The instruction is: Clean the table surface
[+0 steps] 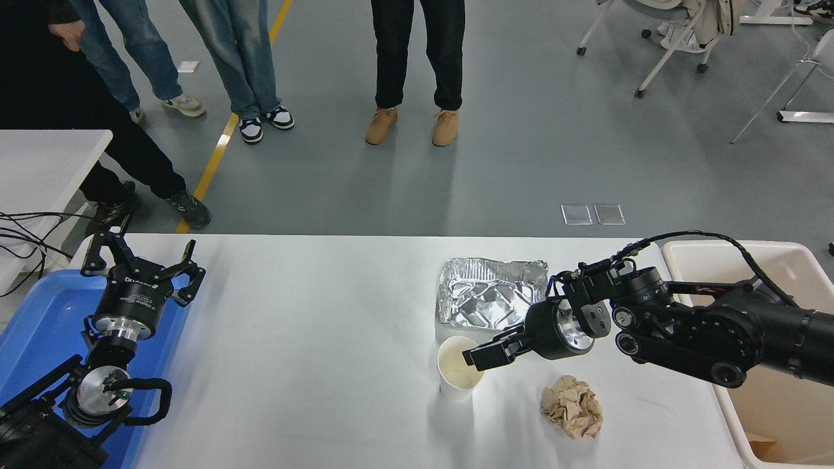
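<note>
The wide white matte table surface [313, 365] fills the lower view. On it stands an open white paper cup [459, 372]. The right black gripper [481, 356] reaches over the cup's right rim; whether its fingers pinch it, I cannot tell. Behind the cup lies a crumpled silver foil tray [490, 300], right of it a crumpled brown paper ball [573, 407]. Far left of the cup, the left black gripper [140, 264] rests spread wide.

On the counter [313, 339] we count one paper cup [458, 376], one foil tray [490, 299] and one crumpled brown paper ball [573, 406]. We see two bins, a blue one [39, 326] at the left and a beige one [775, 397] at the right. Beyond the far edge we count four pairs of legs.
</note>
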`<control>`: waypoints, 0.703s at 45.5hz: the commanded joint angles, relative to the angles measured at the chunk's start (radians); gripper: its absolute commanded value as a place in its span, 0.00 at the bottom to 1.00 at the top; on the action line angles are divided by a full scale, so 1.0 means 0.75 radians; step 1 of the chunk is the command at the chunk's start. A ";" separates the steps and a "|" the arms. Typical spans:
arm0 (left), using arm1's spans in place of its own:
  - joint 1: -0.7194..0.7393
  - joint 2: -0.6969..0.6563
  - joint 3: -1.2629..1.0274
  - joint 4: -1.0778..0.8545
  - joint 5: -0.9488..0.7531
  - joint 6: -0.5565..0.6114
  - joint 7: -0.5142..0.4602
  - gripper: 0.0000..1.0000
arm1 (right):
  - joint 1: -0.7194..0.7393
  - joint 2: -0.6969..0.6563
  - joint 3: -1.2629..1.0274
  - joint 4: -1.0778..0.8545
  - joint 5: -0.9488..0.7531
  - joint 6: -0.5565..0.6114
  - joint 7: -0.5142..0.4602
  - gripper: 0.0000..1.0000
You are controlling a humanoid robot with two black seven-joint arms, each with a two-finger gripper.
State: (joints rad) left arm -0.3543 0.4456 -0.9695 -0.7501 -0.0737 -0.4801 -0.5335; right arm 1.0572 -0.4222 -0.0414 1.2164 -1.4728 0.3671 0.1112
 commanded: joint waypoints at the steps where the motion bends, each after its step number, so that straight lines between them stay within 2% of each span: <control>1: 0.000 0.001 0.000 0.000 0.000 0.000 0.000 0.99 | -0.009 0.023 -0.025 -0.027 -0.012 -0.003 0.001 0.99; 23: 0.000 -0.001 0.000 0.000 0.000 0.000 0.000 0.99 | -0.035 0.201 -0.027 -0.172 -0.010 -0.007 0.001 0.99; 32: 0.000 -0.001 0.000 0.000 0.000 0.000 0.000 0.99 | -0.045 0.217 -0.025 -0.204 -0.010 -0.009 0.001 0.99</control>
State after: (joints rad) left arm -0.3543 0.4453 -0.9695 -0.7502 -0.0736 -0.4801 -0.5340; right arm 1.0312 -0.2915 -0.0605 1.1019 -1.4807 0.3618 0.1120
